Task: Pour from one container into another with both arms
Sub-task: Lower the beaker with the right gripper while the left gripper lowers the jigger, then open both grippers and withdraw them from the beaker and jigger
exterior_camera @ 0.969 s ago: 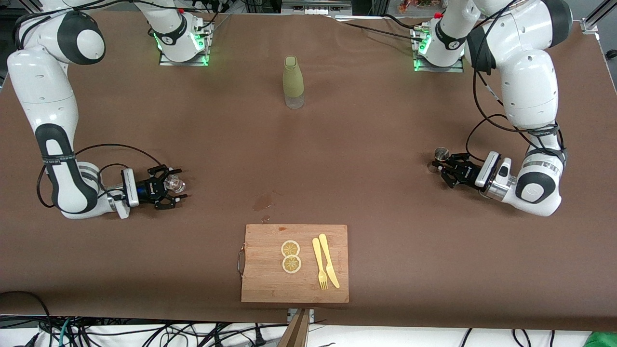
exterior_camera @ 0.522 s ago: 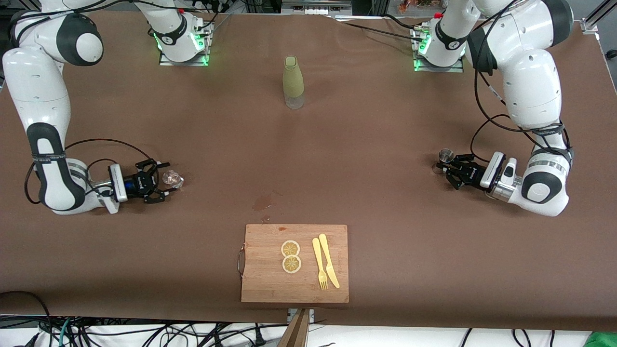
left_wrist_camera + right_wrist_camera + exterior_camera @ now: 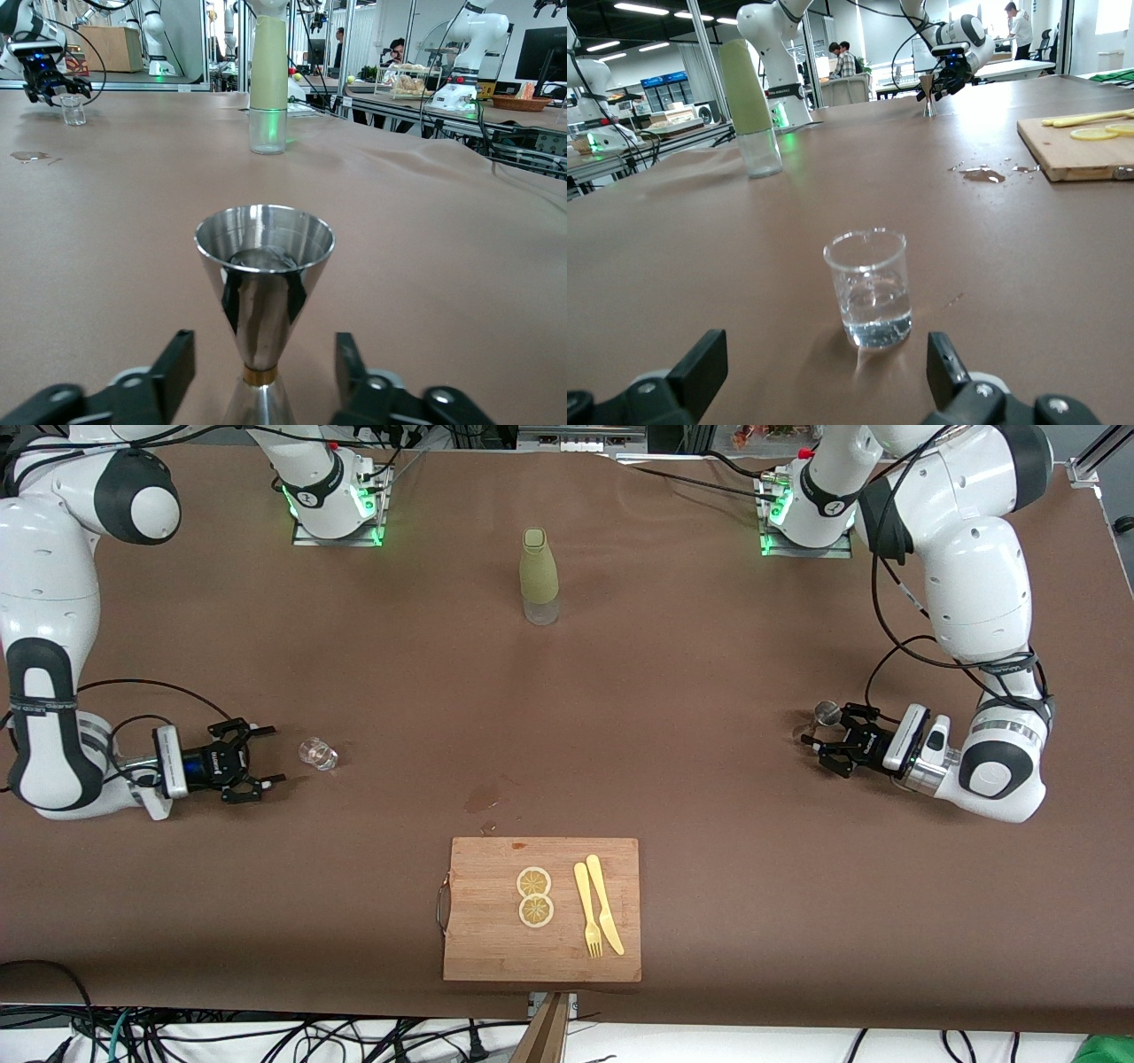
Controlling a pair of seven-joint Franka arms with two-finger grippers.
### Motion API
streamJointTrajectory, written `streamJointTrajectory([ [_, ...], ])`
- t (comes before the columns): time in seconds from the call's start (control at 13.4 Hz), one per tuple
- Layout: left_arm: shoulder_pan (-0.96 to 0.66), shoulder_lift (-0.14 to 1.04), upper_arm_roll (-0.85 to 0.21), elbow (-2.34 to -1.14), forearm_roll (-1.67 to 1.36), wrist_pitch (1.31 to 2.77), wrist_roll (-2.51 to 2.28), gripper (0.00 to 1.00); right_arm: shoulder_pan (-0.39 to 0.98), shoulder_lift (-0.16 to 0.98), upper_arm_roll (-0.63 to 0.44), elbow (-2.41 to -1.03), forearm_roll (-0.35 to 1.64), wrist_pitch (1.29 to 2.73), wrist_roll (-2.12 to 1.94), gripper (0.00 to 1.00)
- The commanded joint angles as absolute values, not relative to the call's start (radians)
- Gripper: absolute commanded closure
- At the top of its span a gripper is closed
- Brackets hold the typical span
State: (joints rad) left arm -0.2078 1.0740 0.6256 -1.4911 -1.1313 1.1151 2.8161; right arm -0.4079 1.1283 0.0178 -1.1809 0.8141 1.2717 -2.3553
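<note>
A small clear glass (image 3: 316,753) (image 3: 868,288) with a little clear liquid stands on the brown table toward the right arm's end. My right gripper (image 3: 266,754) (image 3: 824,367) is low over the table beside it, open, a short gap away from the glass. A steel jigger (image 3: 827,711) (image 3: 264,292) stands upright toward the left arm's end. My left gripper (image 3: 819,735) (image 3: 264,372) is open around its waist, with both fingers (image 3: 177,363) clear of the metal.
A green-sleeved bottle (image 3: 539,576) stands mid-table close to the arm bases. A wooden cutting board (image 3: 478,939) near the front edge carries two lemon slices, a yellow fork and a knife. A wet patch (image 3: 483,795) lies just above the board.
My right gripper has pulled back from the glass toward the right arm's end, leaving it standing. The left gripper and jigger shifted slightly toward the left arm's end.
</note>
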Motion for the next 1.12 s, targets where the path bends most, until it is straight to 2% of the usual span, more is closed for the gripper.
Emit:
streamJointTrajectory([
  [0.0, -0.212, 1.083, 0.670, -1.482, -1.103, 1.106, 3.129, 0.00, -0.408, 1.120, -0.005, -1.115, 0.821, 1.194, -2.281, 0.00],
  [0.3, -0.207, 0.941, 0.676, -1.483, -1.094, 1.264, 3.054, 0.00, -0.407, 1.069, -0.034, -1.049, 0.813, 1.138, -2.130, 0.00],
  [0.67, -0.167, 0.649, 0.649, -1.509, -0.934, 1.521, 2.854, 0.00, -0.407, 0.953, -0.026, -1.034, 0.807, 1.123, -1.800, 0.00],
  [1.04, -0.158, 0.434, 0.626, -1.508, -0.784, 1.640, 2.624, 0.00, -0.344, 0.806, -0.031, -1.014, 0.761, 1.140, -1.377, 0.00],
])
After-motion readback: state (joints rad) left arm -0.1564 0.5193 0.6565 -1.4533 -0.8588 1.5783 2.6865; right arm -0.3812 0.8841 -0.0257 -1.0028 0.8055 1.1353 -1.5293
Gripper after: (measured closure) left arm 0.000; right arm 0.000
